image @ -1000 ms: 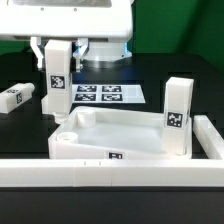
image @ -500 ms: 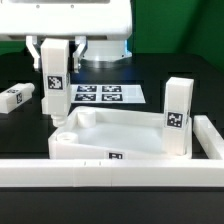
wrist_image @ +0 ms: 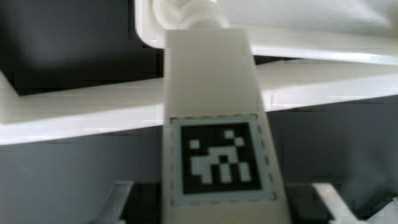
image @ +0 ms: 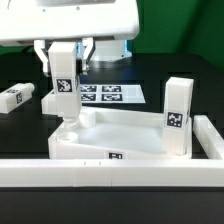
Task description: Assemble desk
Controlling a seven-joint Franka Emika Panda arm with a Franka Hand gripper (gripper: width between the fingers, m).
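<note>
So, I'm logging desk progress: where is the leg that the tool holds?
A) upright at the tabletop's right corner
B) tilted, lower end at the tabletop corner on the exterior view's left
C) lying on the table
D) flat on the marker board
B: the tool grips the held leg, which leans with its lower end at the tabletop corner on the exterior view's left; a second leg stands at the right corner.

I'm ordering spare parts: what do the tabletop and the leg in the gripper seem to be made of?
Tabletop: probably hard white plastic, matte with slight sheen; its moulded rim and rounded corner sockets suggest so. Held leg: likely the same smooth white plastic, square-sectioned; its black-and-white tag looks printed, sticker or not is unclear.
</note>
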